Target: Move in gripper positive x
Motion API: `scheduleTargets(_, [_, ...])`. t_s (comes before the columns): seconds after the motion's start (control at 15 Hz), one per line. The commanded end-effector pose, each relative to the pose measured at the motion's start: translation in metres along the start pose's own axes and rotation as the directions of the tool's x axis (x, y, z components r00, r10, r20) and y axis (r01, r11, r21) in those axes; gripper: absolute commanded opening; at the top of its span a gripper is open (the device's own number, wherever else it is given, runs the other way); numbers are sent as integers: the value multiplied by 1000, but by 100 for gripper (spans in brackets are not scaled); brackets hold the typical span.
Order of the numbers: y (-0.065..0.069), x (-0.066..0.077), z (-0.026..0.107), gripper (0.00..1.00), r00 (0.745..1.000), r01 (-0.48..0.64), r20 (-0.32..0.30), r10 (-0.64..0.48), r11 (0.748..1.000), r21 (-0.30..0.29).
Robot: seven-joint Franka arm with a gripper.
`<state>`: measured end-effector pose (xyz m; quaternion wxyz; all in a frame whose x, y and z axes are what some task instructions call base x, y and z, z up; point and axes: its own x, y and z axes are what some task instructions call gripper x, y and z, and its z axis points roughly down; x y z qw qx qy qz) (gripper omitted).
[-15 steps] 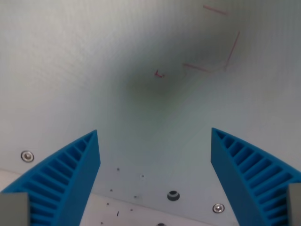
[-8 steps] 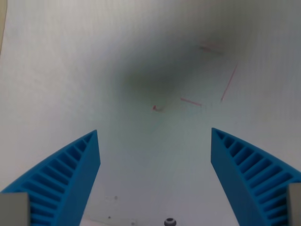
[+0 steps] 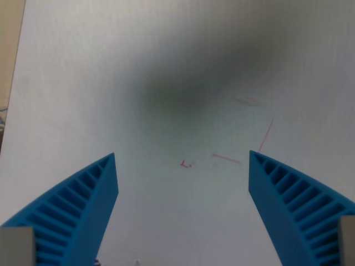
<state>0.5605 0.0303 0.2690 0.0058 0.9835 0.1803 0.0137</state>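
Observation:
My gripper (image 3: 183, 160) is open and empty, its two blue ribbed fingers (image 3: 83, 205) spread wide at the bottom corners of the wrist view. It hangs over a white table surface (image 3: 111, 83). Faint red pen marks lie on the surface between and beyond the fingertips: a small squiggle (image 3: 186, 164), a short line (image 3: 227, 159) and a longer slanted line (image 3: 266, 134). The gripper's dark shadow (image 3: 188, 94) falls on the table ahead of the fingers.
The table's left edge (image 3: 15, 72) runs down the wrist view's upper left, with a tan floor or wall (image 3: 6, 39) beyond it.
The whole scene has slid down the picture: the red marks sit lower, the screws and holes at the bottom have left view, and the table's left edge has come in. The camera moved; fingers stayed open.

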Motion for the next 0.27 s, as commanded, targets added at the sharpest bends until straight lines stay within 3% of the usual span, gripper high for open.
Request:
scheduleTargets(0.07, [0,19,-2,100,999,-18,36,18,1000,15])
scheduleTargets(0.27, [0,34,-1,100,999,-18,36,18,1000,15])
